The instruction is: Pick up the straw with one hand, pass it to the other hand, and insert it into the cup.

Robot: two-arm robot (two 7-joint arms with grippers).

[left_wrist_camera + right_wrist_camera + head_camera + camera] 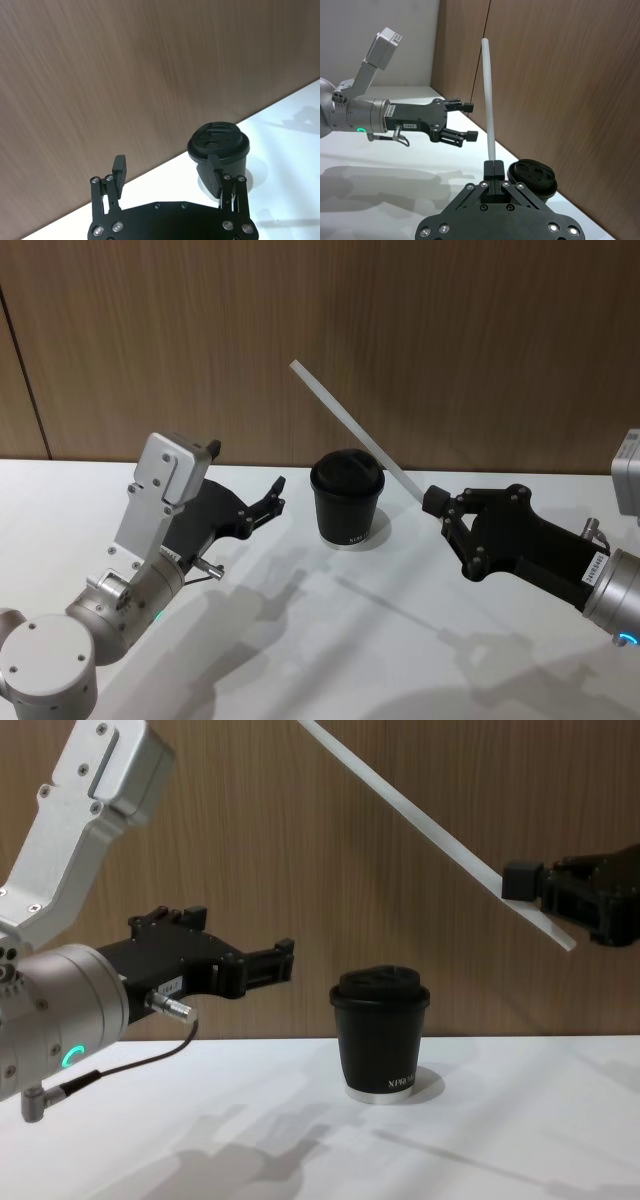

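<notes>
The cup (347, 508) stands on the white table (400, 640), close to the brown wall (450, 340). Right of the cup, the right gripper (436, 502) pinches the straw (350, 425) near its low end. The straw slants up, high over the lid. Left of the cup, the left gripper (277, 495) hangs with its fingers spread, not touching the cup.

The table (300, 660) is a flat white surface spanning the scene from left to right. Soft grey shadows (285, 600) lie on its near half. A wood-panel wall (480, 330) with vertical grain stands upright along the table's far edge. A dark vertical seam (25, 370) divides the panelling at far left. A plain white wall (415, 30) meets the panelling at a corner on the left side.
</notes>
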